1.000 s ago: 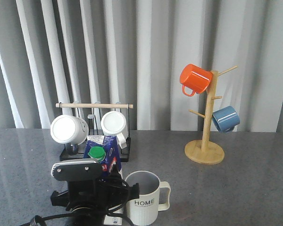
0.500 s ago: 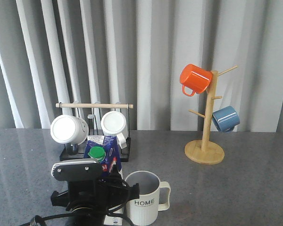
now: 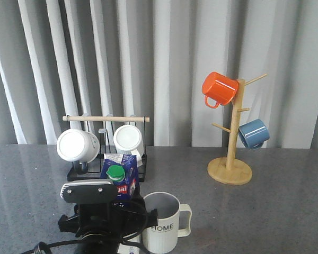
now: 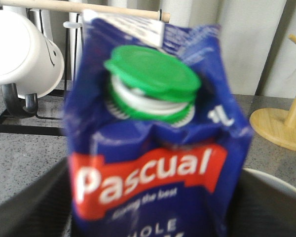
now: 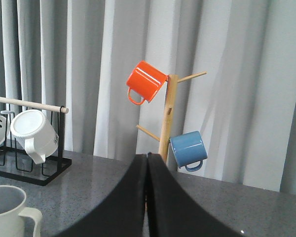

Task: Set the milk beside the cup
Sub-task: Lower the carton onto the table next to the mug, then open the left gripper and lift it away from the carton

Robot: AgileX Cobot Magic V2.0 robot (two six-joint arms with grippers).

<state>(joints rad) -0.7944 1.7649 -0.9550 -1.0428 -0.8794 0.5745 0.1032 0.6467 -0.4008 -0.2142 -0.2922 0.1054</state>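
1. Surface: grey speckled top, curtain behind. Black wire rack with two plain white mugs sits at about 10 o'clock from centre in the front view; wooden mug tree with an orange mug and a blue mug at about 2 o'clock. None of these have shifted over the last second.
2. Left arm: is holding still compared with a second ago; its camera housing sits in essentially the same place.
3. Milk: being let go by the left gripper. Green cap is now slightly lower and further right in the front view than before, and more of the blue front and red label shows. Motion blur on the carton in the left wrist view fits it settling as the jaws open.
4. Cup: "HOME" mug, upright, handle toward 3 o'clock, not disturbed. The milk is now just beside it at 9 o'clock; contact can't be judged.
5. Left jaws: dark fingers flank the carton's lower body in the wrist view, and they are opening to let go of the milk. The carton's base is hidden, so I can't tell if it's on the surface yet.
6. Right gripper: jaws pressed together, nothing between them, parked well clear.
7. Meaning: the milk is being released and the placement looks nearly done. What's left is likely finishing the release and backing the gripper away without nudging the cup.
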